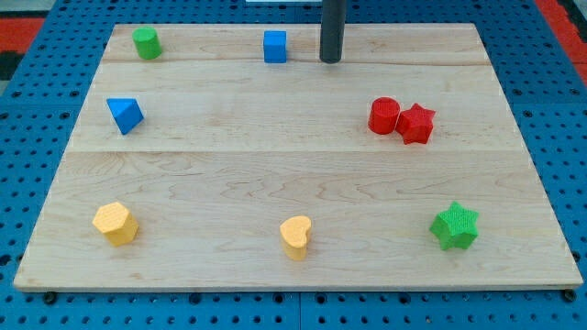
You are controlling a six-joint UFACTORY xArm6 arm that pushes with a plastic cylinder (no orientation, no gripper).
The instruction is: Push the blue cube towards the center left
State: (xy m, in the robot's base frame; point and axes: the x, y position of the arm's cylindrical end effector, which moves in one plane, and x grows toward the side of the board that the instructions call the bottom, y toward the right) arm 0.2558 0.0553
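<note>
— Where did you have my tip point(331, 60)?

— You had it at the worktop's point(275, 183) far edge, just right of the blue cube point(275, 47), not touching it. No jaws here: a bare rod, holding nothing.

— And beyond that?

— You had a green cylinder point(146, 43) far left, a blue wedge-like block point(125, 115) nearer, and a red cylinder point(384, 116) touching a red star point(415, 124) at right.
</note>
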